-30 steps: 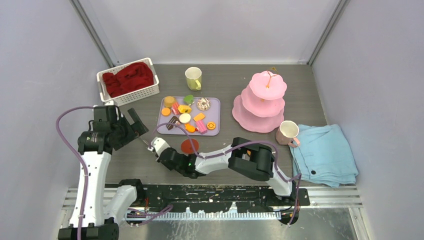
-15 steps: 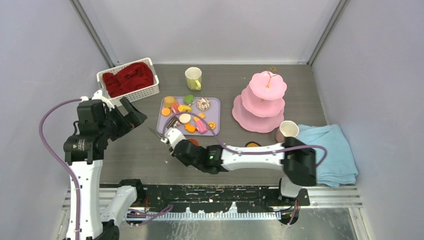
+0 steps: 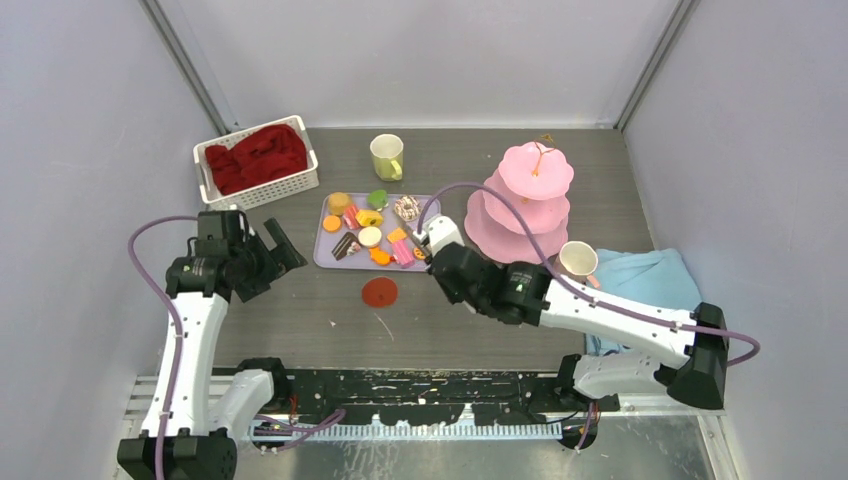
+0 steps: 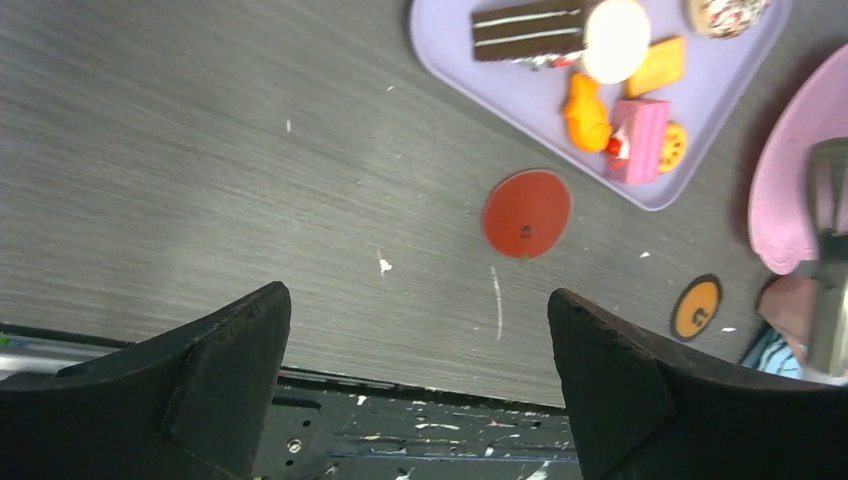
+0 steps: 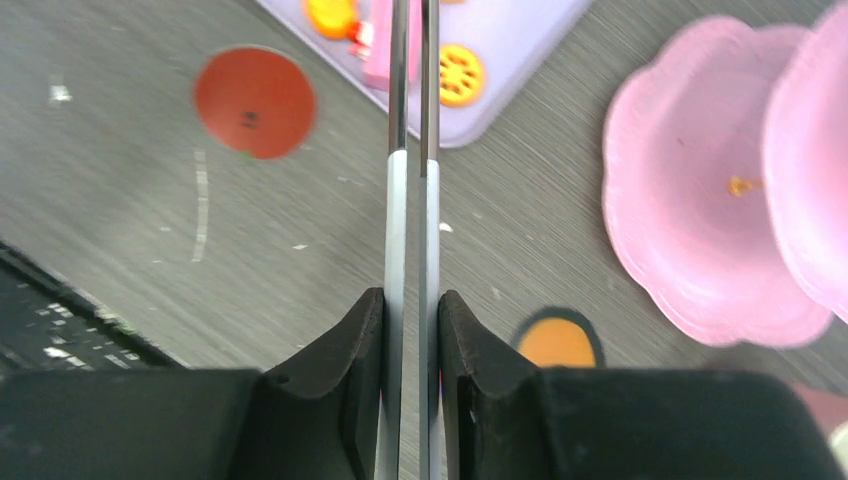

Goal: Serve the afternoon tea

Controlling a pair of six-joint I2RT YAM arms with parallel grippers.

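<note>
Spanning the whole scene, a grey wood-grain table (image 3: 300, 320) is carrying every item listed below.

- Pink three-tier stand (image 3: 520, 215): standing upright at the right rear of the table.
- Light-blue towel (image 3: 650, 300): lying folded at the right edge, near the front.
- White basket (image 3: 300, 182): sitting at the left rear, holding a red cloth (image 3: 255, 158).
- Lilac tray (image 3: 322, 252): lying mid-table, just left of the stand, and carrying the sweets.
- Yellow-green mug (image 3: 387, 156): standing upright behind the tray.
- Pink mug (image 3: 577, 260): standing between the stand and the towel.
- Left gripper (image 4: 415, 300): hanging over bare table left of the tray, its jaws spread wide and holding nothing.
- Right gripper (image 5: 411, 300): reaching in over the tray's right front corner, its fingers clamping a pair of metal tongs (image 5: 397, 200). The blades are lying almost together, and their tips are running out of the wrist view.
- Red disc (image 3: 379, 292): lying flat on the table in front of the tray.
- Orange disc (image 5: 557, 342): lying flat, black-rimmed, in front of the stand.
- Sweets, all resting on the tray: sprinkled doughnut (image 3: 407, 208), chocolate layer slice (image 4: 525, 28), white round (image 4: 617, 38), pink cake square (image 4: 640, 140) and small orange biscuit (image 4: 674, 146)
</note>
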